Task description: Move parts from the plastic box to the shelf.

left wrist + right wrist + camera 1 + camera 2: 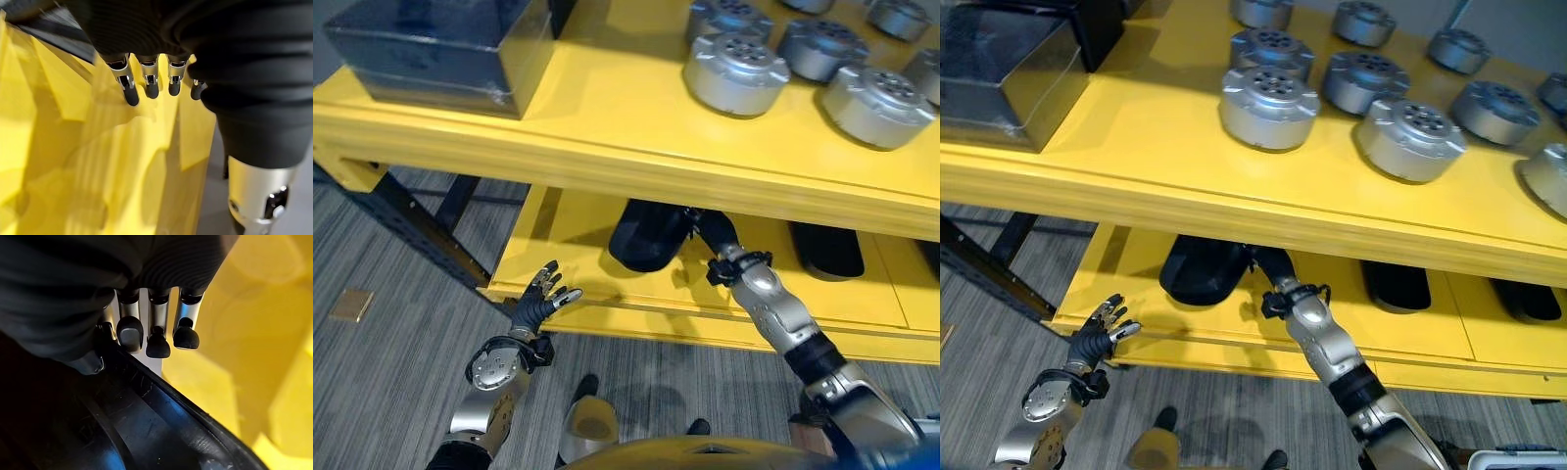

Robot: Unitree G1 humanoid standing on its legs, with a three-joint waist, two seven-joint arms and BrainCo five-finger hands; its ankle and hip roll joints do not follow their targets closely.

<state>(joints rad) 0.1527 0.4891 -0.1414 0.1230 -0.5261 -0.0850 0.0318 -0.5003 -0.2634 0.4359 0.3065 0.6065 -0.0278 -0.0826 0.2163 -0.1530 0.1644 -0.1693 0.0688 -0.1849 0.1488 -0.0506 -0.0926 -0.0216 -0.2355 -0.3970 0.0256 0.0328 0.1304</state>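
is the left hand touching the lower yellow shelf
Apart. In the left eye view the left hand hangs with fingers spread in front of the lower shelf's front edge, grey floor visible around it.

No readable text, label, number or sign found on anything in view.

Glossy yellow shelf (607,108); brushed-metal parts (736,73).
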